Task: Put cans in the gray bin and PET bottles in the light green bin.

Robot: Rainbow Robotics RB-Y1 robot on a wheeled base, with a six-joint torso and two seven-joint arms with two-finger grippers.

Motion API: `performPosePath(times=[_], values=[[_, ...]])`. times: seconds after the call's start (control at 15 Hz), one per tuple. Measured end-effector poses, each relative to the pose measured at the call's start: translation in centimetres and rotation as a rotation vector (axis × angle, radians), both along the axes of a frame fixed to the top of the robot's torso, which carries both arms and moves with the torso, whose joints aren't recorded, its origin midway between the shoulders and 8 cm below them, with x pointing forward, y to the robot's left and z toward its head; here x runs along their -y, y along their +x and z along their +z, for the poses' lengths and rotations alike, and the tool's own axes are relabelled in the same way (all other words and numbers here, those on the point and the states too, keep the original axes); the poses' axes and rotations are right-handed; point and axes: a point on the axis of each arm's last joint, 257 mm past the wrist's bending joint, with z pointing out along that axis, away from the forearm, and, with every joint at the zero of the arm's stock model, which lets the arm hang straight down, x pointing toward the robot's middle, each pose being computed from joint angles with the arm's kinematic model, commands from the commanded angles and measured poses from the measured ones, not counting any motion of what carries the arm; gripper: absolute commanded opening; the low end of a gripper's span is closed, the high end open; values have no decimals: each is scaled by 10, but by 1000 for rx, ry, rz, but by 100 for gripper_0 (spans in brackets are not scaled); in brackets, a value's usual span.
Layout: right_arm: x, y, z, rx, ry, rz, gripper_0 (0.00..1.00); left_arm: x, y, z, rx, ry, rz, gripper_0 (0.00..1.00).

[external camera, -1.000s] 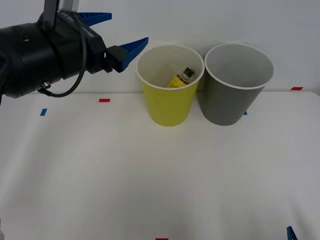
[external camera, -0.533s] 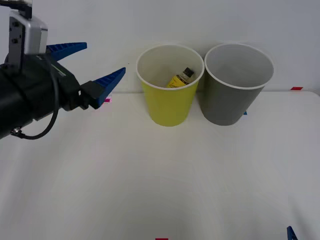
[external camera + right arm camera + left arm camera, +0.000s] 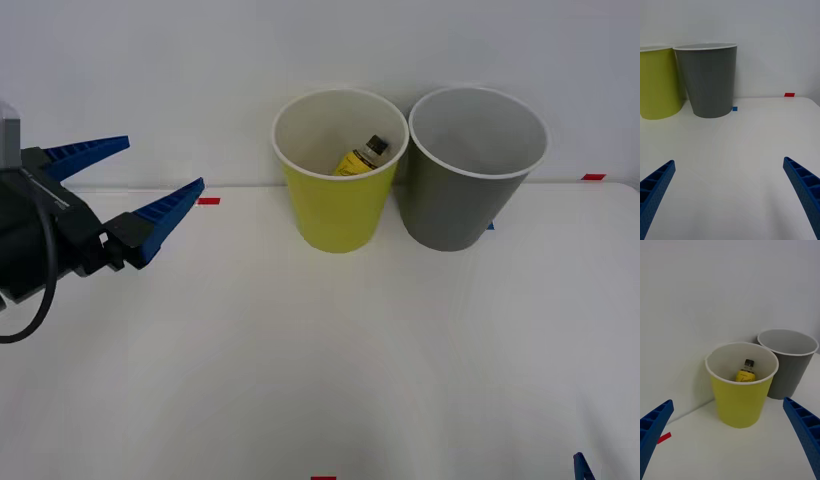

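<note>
The light green bin (image 3: 338, 205) (image 3: 739, 401) (image 3: 657, 82) stands at the back of the table. A yellow-labelled PET bottle (image 3: 358, 159) (image 3: 745, 374) with a black cap leans inside it. The gray bin (image 3: 470, 190) (image 3: 790, 363) (image 3: 711, 80) stands just to its right, and its inside shows nothing. My left gripper (image 3: 138, 190) (image 3: 730, 442) is open and holds nothing, raised at the far left, well clear of both bins. My right gripper (image 3: 730, 195) is open and well above the table in front of the gray bin; one fingertip (image 3: 581, 466) shows at the front right corner.
The bins stand close to a white back wall. Small red tape marks (image 3: 208, 201) (image 3: 594, 177) (image 3: 323, 478) and a blue mark (image 3: 735, 108) lie on the white tabletop (image 3: 330, 350).
My left gripper has drawn back to the left and downward, away from the light green bin, staying open. The bottle and both bins have not moved.
</note>
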Motion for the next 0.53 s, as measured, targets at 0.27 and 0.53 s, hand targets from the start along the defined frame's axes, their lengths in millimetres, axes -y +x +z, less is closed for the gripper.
performPosePath(times=[0.27,0.53], values=[[0,0,0,0,0,0,100,-20,7,-3,66,-37,105,100],[0,0,0,0,0,0,100,-36,6,-9,207,-67,234,100]])
